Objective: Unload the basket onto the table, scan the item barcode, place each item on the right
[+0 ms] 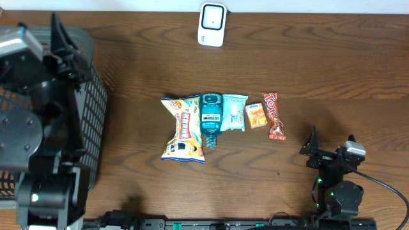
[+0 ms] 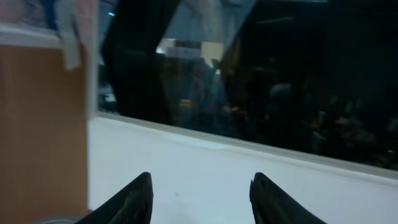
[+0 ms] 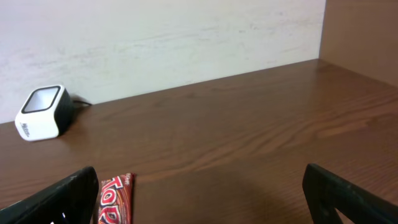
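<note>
Several items lie in a row mid-table: a chips bag (image 1: 184,128), a teal mouthwash bottle (image 1: 210,118), a light-blue packet (image 1: 234,112), a small orange packet (image 1: 255,117) and a red candy bar (image 1: 274,115). The white barcode scanner (image 1: 211,24) stands at the far edge, also seen as the scanner (image 3: 42,112) by the wall. My right gripper (image 3: 200,171) is open and empty, low over the table near the front right, with the candy bar (image 3: 115,199) by its left finger. My left gripper (image 2: 202,177) is open, holds nothing, and faces a white wall and dark window.
A grey mesh basket (image 1: 96,108) stands at the table's left edge, and my raised left arm (image 1: 38,108) covers much of it. The right arm's base (image 1: 342,195) sits at the front right edge.
</note>
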